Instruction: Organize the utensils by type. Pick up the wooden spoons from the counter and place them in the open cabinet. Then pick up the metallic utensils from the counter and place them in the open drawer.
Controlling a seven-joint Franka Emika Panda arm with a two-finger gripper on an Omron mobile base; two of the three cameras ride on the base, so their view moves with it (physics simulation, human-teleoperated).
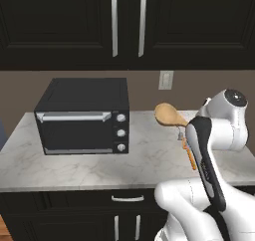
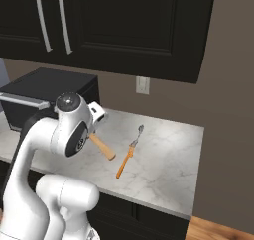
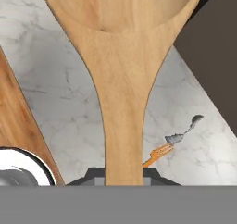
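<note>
Fingers (image 3: 121,181) closed on one wooden spoon (image 3: 121,79), lifted above table (image 2: 168,154); fork (image 2: 125,160) and silver piece (image 2: 137,134) on table, nothing stowed yet.

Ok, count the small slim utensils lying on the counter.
2. The orange utensil lies on the counter; the silver-grey utensil lies just beyond its tip, toward the wall. The arm may hide others.
</note>
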